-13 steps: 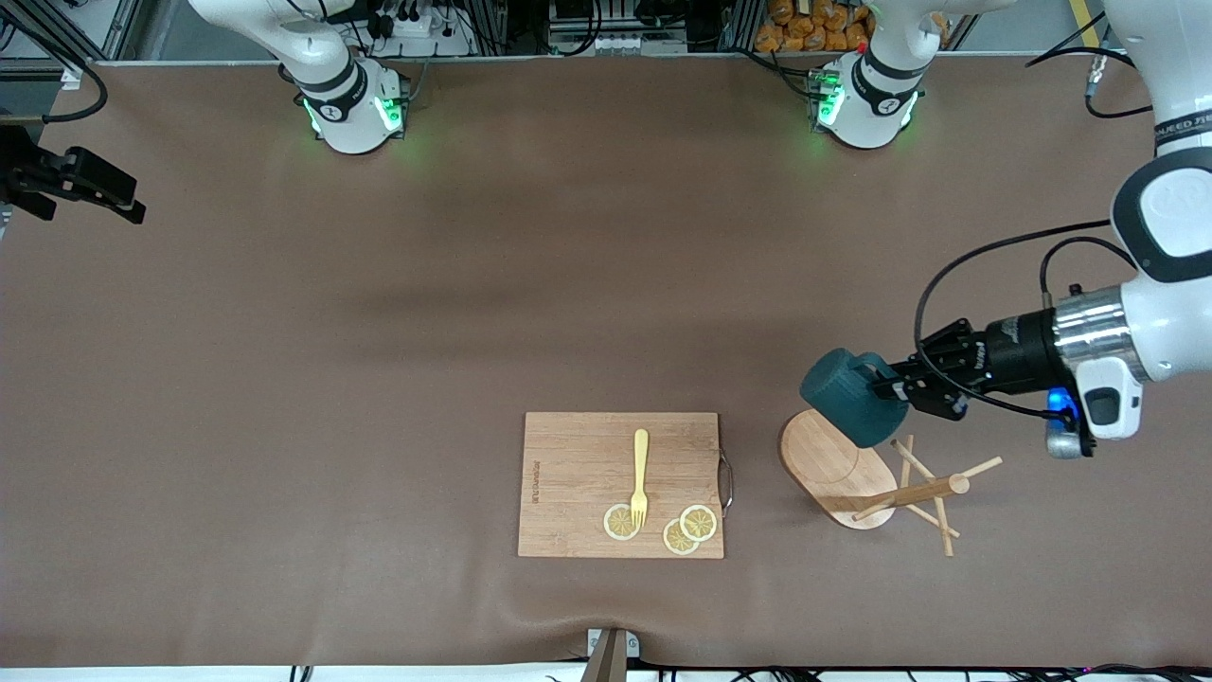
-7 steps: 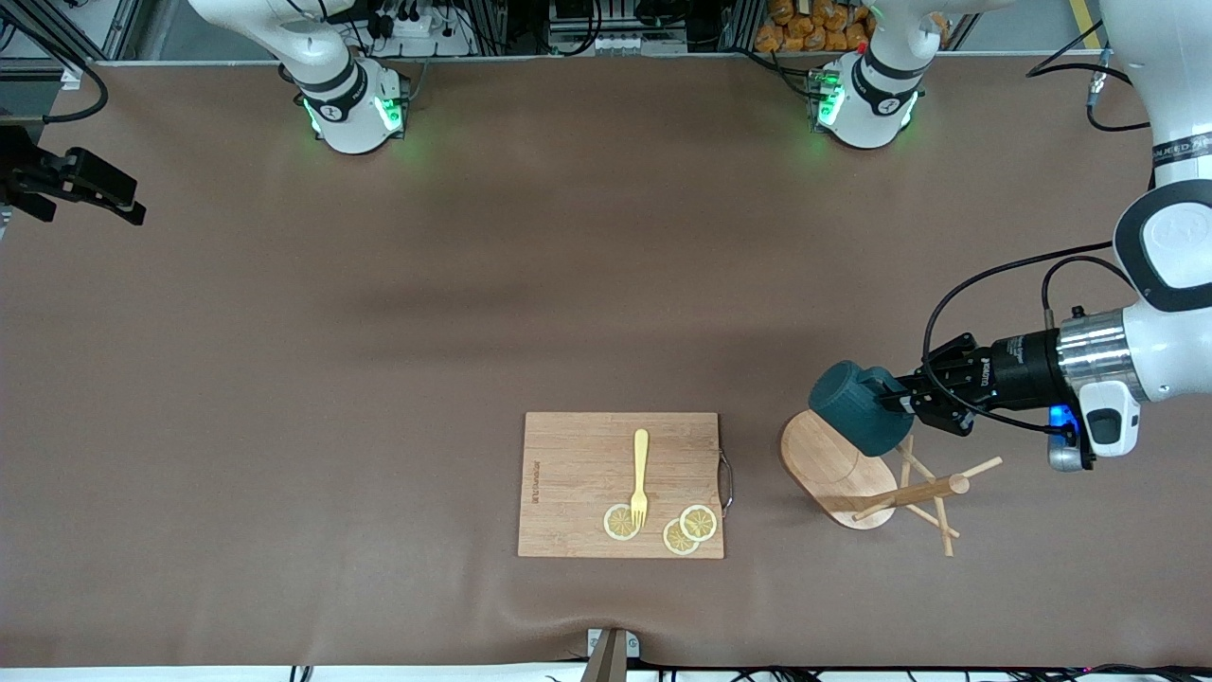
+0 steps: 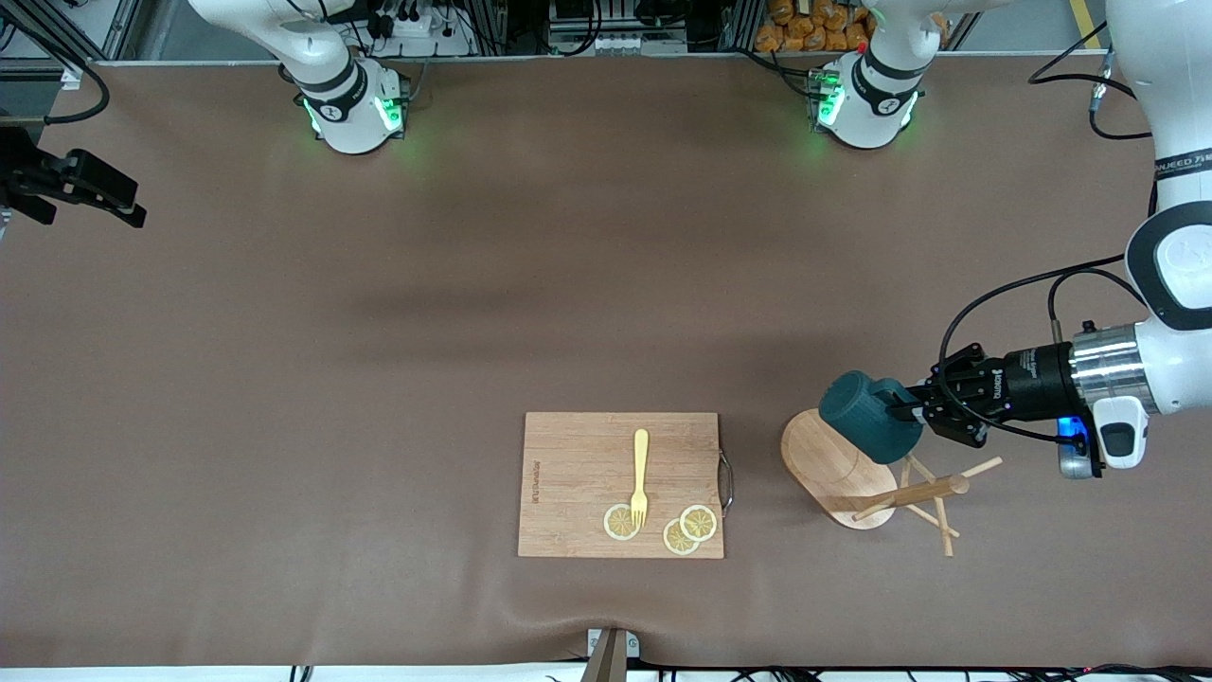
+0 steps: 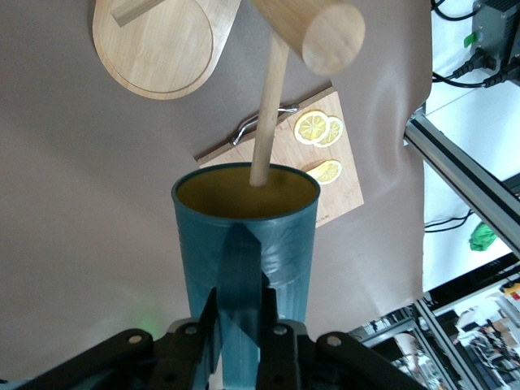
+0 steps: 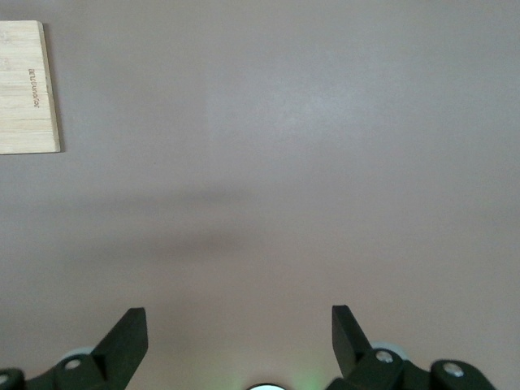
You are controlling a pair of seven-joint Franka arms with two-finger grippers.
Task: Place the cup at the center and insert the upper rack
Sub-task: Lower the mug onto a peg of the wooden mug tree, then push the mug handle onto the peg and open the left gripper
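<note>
The dark teal cup [image 3: 866,417] hangs tipped on its side in the air, over the oval base of the upper rack [image 3: 828,464]. My left gripper [image 3: 904,409] is shut on its handle. In the left wrist view the left gripper [image 4: 241,305] pinches the handle of the cup [image 4: 244,236], whose yellowish mouth faces away. The rack stands upright near the left arm's end of the table, with its post [image 4: 321,32] and a thin peg [image 4: 268,122] running to the cup's mouth. My right gripper [image 5: 236,333] is open over bare table.
A wooden cutting board [image 3: 587,474] lies toward the table's middle, beside the rack. It carries a yellow fork [image 3: 640,474] and lemon slices [image 3: 699,522]. A corner of the board [image 5: 24,85] shows in the right wrist view. Brown mat covers the table.
The left gripper has carried the cup a little toward the left arm's end of the table, closer over the rack's post and pegs. The right arm has not moved.
</note>
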